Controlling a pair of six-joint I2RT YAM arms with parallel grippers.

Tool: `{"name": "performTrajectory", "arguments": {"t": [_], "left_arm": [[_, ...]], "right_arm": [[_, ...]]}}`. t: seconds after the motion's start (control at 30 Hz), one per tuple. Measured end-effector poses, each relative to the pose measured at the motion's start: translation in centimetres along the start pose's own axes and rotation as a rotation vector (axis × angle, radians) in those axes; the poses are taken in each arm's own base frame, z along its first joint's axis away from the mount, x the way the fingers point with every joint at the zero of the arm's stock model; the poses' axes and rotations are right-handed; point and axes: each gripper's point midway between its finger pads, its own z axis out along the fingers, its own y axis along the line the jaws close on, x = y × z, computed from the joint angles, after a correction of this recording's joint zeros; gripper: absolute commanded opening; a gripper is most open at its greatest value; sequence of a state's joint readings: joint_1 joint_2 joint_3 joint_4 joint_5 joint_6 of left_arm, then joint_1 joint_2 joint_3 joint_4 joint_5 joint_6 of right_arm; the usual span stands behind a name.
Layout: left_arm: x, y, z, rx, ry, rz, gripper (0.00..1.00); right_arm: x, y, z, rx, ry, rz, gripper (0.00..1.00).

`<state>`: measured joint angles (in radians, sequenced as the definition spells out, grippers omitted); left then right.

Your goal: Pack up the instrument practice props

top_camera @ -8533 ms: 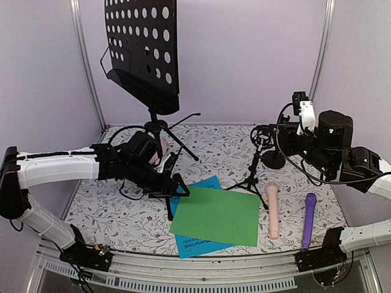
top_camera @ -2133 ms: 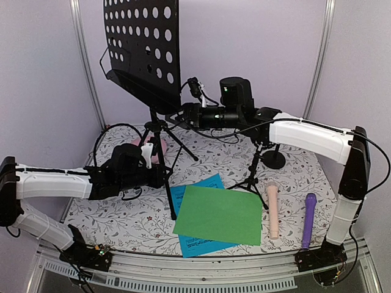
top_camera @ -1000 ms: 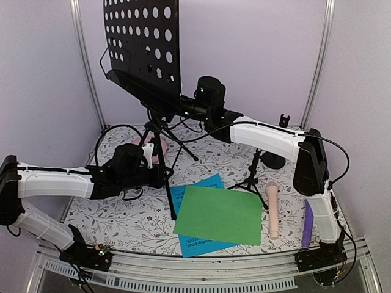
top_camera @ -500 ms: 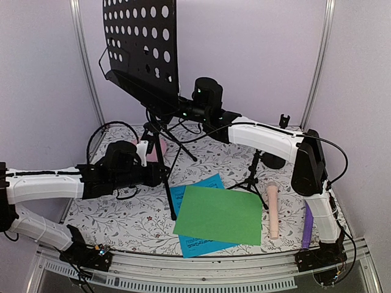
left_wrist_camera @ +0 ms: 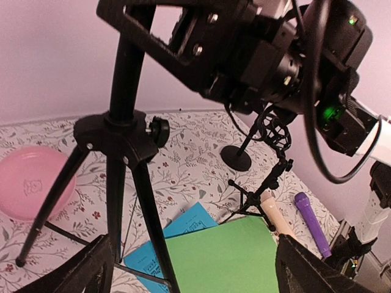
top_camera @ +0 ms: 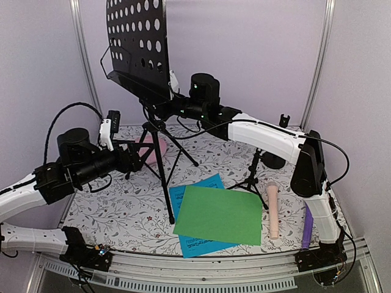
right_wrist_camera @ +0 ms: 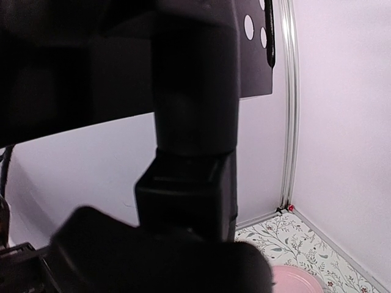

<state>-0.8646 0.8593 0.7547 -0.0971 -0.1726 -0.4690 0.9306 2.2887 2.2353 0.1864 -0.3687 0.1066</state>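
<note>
Robot test cell, lab-type rig. Evidence: plain lilac wall panels (top_camera: pixel 256 61) beyond fingers (left_wrist_camera: pixel 305 268) of left gripper (left_wrist_camera: pixel 192 241), bare aluminium frame posts (top_camera: pixel 86 61) in far corners, ribbed aluminium rail (top_camera: pixel 201 276) along near edge carrying bolted black arm bases (top_camera: pixel 314 259), floral-print cloth-covered table (top_camera: pixel 116 213) beneath fingers.

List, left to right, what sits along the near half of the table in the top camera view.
Left gripper → music stand tripod → green paper → beige microphone → purple microphone. The blue paper and the small mic tripod overlap the green sheet, so they are left out.
</note>
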Motion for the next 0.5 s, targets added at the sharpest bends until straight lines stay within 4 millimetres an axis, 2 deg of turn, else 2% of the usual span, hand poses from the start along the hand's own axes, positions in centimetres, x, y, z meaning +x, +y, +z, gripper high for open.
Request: {"name": "performTrajectory", "arguments": {"t": [0.1, 0.2, 0.37, 0.5], "left_arm": [[-1.8, 0.2, -1.1, -0.017, -0.073, 0.042, 0.95], [-2.8, 0.7, -1.1, -0.052, -0.133, 0.109, 0.96], [-2.9, 2.1, 0.5, -0.111, -0.163, 0.208, 0.97], [-3.1, 4.3, 2.5, -0.16, -0.161, 0.239, 0.96]], "right_arm": [[0.0, 0.1, 0.0, -0.001, 0.0, 0.003, 0.0], [0.0, 0.2, 0.1, -0.004, -0.001, 0.006, 0.0], [0.0, 0.6, 0.1, -0.017, -0.002, 0.009, 0.0], [0.0, 0.6, 0.1, -0.021, -0.003, 0.009, 0.0]]}}
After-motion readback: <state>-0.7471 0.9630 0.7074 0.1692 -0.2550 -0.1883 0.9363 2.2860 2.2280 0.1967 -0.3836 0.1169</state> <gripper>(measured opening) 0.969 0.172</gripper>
